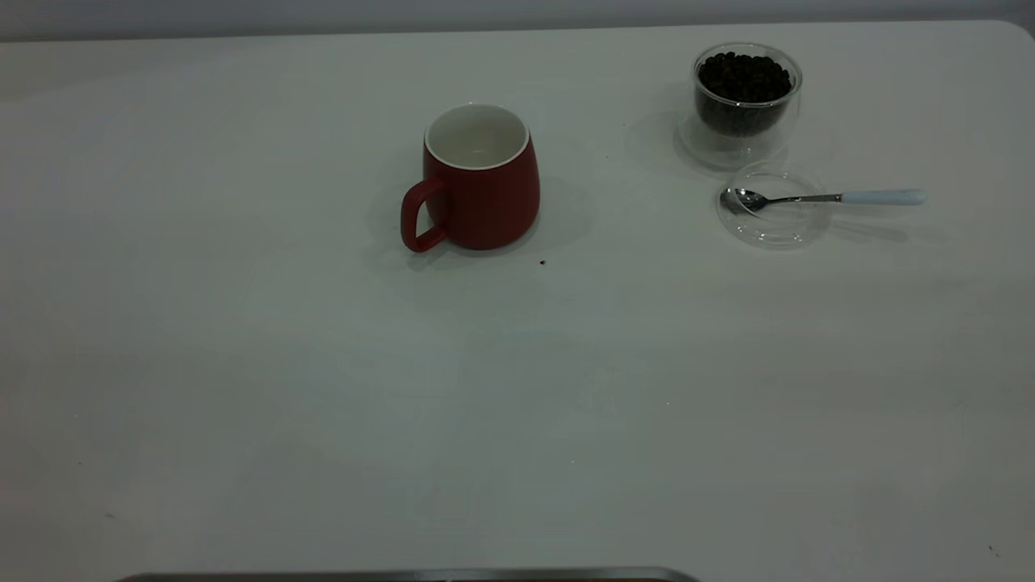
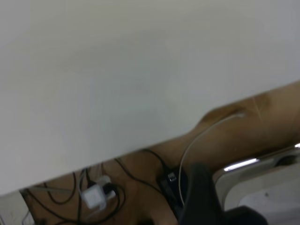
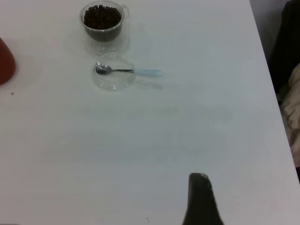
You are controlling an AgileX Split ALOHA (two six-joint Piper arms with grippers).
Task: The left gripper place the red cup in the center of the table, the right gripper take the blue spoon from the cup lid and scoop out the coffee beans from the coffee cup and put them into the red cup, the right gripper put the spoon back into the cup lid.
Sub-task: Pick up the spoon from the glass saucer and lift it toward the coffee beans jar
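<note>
The table [image 1: 242,388] carries the red cup [image 1: 480,179] near frame centre, apparently placed and empty. Coffee cup [image 1: 745,97] upper right holds coffee beans [image 1: 744,77]. Blue spoon [image 1: 825,197] rests on cup lid [image 1: 774,206]; scooping remains. Both grippers are open.

Tangled black cables [image 2: 140,176], white plug [image 2: 95,196].

Red cup [image 1: 482,182] left of coffee cup [image 1: 745,101]; blue spoon [image 1: 825,198] on cup lid [image 1: 774,206].

Open table [image 1: 323,404] all round blue spoon [image 1: 825,197], coffee cup [image 1: 745,101] just behind
</note>
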